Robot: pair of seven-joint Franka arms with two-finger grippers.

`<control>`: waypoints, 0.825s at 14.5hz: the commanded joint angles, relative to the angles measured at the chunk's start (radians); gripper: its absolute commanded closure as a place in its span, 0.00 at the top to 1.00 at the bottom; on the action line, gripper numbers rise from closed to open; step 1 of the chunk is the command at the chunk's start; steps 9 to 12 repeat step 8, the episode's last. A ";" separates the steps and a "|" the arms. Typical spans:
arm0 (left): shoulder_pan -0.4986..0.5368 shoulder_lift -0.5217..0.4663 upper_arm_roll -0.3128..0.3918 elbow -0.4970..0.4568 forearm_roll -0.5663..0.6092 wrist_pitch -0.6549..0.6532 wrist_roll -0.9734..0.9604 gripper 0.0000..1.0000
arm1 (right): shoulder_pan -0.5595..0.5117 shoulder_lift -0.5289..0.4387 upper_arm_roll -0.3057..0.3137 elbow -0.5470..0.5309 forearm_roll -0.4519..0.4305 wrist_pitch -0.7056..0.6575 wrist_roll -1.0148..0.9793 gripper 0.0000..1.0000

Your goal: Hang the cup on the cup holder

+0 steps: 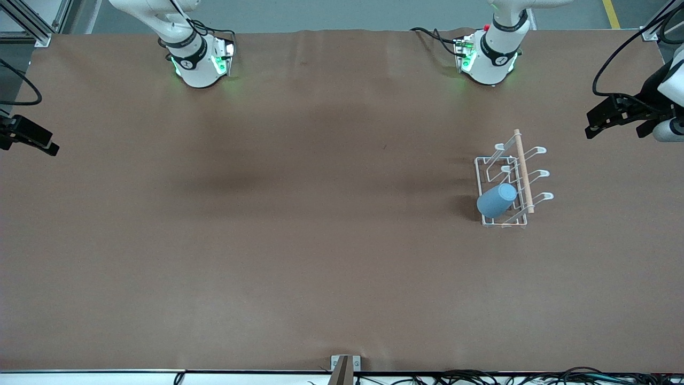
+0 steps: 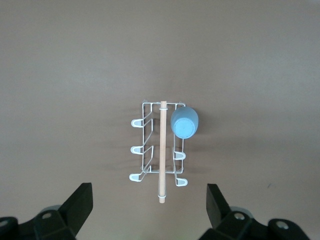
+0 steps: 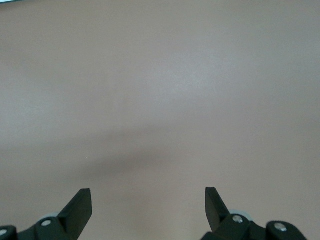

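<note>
The light-blue cup (image 1: 497,200) hangs tilted on a prong of the white wire cup holder (image 1: 523,172), on the prong nearest the front camera, on the side facing the right arm's end. The holder stands on the brown table toward the left arm's end. In the left wrist view the cup (image 2: 184,122) and the holder (image 2: 161,150) lie ahead of my left gripper (image 2: 150,200), which is open and empty. In the front view the left gripper (image 1: 589,124) is up at the table's edge, apart from the holder. My right gripper (image 3: 148,202) is open and empty over bare table at the other end (image 1: 45,143).
The brown table cover (image 1: 299,240) is bare apart from the holder. The two arm bases (image 1: 197,59) (image 1: 489,56) stand along the edge farthest from the front camera. A small bracket (image 1: 344,366) and cables sit at the nearest edge.
</note>
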 commanded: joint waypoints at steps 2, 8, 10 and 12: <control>0.001 -0.018 -0.014 -0.020 0.001 -0.002 -0.041 1.00 | -0.003 -0.012 0.004 -0.006 -0.005 -0.004 -0.004 1.00; 0.001 -0.018 -0.014 -0.020 -0.002 -0.007 -0.016 1.00 | -0.003 -0.012 0.004 -0.007 -0.005 -0.005 -0.004 1.00; 0.001 -0.018 -0.014 -0.020 -0.002 -0.007 -0.016 1.00 | -0.003 -0.012 0.004 -0.007 -0.005 -0.005 -0.004 1.00; 0.001 -0.018 -0.014 -0.020 -0.002 -0.007 -0.016 1.00 | -0.003 -0.012 0.004 -0.007 -0.005 -0.005 -0.004 1.00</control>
